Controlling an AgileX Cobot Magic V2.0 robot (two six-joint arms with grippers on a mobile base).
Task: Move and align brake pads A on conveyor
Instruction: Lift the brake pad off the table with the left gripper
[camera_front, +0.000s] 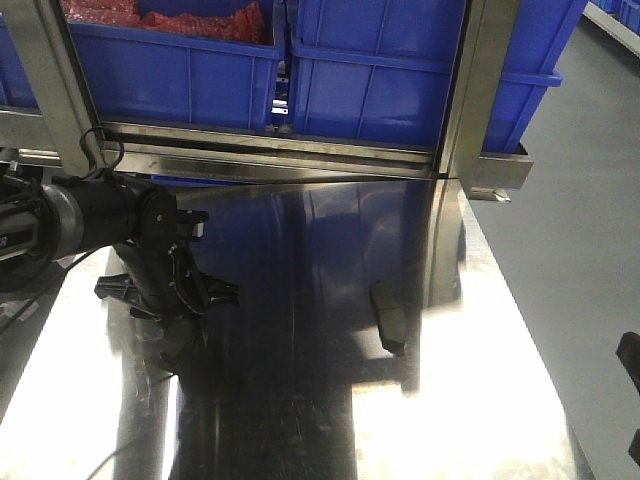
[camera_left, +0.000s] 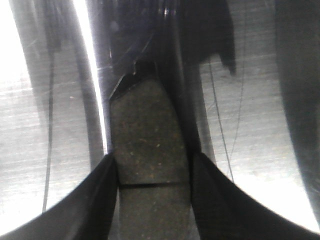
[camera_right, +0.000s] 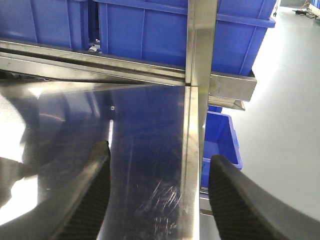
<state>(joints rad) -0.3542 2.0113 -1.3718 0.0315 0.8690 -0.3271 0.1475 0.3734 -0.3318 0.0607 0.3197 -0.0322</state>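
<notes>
In the left wrist view one brake pad (camera_left: 147, 125), grey-brown with a cross groove, lies lengthwise between the black fingers of my left gripper (camera_left: 152, 160), which is shut on its two long sides. The front view places that left gripper (camera_front: 172, 318) low over the left part of the shiny steel table (camera_front: 470, 400), pointing down. A second dark brake pad (camera_front: 388, 318) lies alone on the table to the right of centre. My right gripper (camera_right: 159, 155) is open and holds nothing, hanging above the table's right edge. The conveyor is out of view.
Blue plastic bins (camera_front: 380, 70) stand on a steel rack behind the table, one holding red parts (camera_front: 160, 20). A steel upright (camera_front: 470, 90) rises at the back right. Another blue bin (camera_right: 220, 137) sits on the grey floor beyond the table's right edge.
</notes>
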